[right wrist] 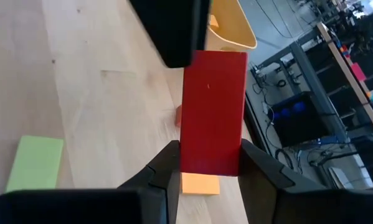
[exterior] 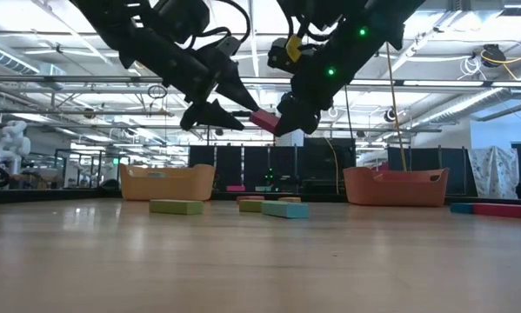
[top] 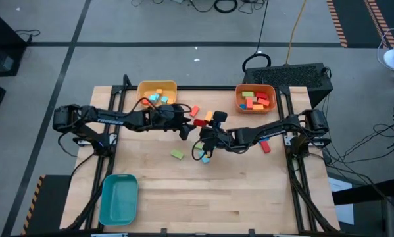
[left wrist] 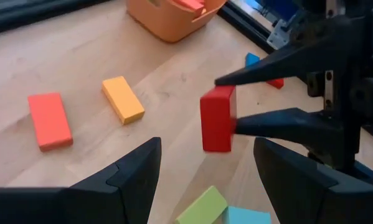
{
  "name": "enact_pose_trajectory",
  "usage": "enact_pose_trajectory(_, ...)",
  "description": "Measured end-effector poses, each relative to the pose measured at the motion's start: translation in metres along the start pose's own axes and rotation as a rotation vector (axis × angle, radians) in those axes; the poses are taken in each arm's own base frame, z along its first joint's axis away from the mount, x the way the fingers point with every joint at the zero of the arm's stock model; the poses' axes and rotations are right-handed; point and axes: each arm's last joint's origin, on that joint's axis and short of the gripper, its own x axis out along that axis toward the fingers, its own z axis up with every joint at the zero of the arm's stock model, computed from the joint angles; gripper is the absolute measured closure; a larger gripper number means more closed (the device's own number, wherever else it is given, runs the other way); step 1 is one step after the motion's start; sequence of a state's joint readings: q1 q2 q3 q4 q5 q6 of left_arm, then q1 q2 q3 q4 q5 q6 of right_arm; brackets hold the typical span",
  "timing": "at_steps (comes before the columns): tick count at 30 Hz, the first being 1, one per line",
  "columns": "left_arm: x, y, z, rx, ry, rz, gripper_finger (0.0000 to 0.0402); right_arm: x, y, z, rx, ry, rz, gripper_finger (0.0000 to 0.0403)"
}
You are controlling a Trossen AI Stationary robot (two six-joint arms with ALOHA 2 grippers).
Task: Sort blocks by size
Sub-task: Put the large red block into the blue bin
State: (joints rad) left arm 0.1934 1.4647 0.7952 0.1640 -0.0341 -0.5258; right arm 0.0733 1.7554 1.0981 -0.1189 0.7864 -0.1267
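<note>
My right gripper [top: 201, 133] is shut on a dark red block [right wrist: 212, 106], held above the middle of the table. My left gripper [top: 185, 130] is open and faces it from the left. In the left wrist view its fingers [left wrist: 133, 165] stand just short of the block [left wrist: 217, 118], one to each side, and do not touch it. A red-orange block [left wrist: 49, 120] and an orange block [left wrist: 122, 99] lie flat on the table beyond. A green block [top: 177, 153] and a light blue block [top: 205, 159] lie nearer the front. My right gripper pinches the red block's end nearest the gripper [right wrist: 211, 163] between its two fingers, one on each long side. The fingers lie along the block, which sticks out past the fingertips toward the left gripper. The block [exterior: 264, 120] is lifted well clear of the table.
A yellow bin [top: 157, 87] at the far left and an orange bin [top: 256, 89] at the far right hold blocks. A teal bin [top: 118, 197] stands at the near left. A red block [top: 266, 147] lies by the right arm. The wood in front is bare.
</note>
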Motion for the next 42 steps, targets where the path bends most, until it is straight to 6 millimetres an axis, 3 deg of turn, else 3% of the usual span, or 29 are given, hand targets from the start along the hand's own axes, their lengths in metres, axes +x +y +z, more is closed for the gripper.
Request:
enact_pose_trajectory(15,0.013,0.0,-0.003,0.059,0.002,-0.074,0.0152,-0.009,0.008,0.008,-0.041,-0.074,0.015,0.0295)
enact_pose_trajectory(23,0.026,0.002,-0.009,0.047,0.017,-0.124,0.0235,-0.01,0.009,0.008,-0.063,-0.075,0.01,0.0295)
enact_pose_trajectory(32,0.026,0.002,-0.008,0.03,0.018,-0.152,0.0334,-0.01,0.009,0.008,-0.064,-0.075,0.007,0.0295)
enact_pose_trajectory(42,0.026,0.002,-0.008,0.031,0.018,-0.15,0.0341,-0.01,0.009,0.008,-0.063,-0.076,0.009,0.0295)
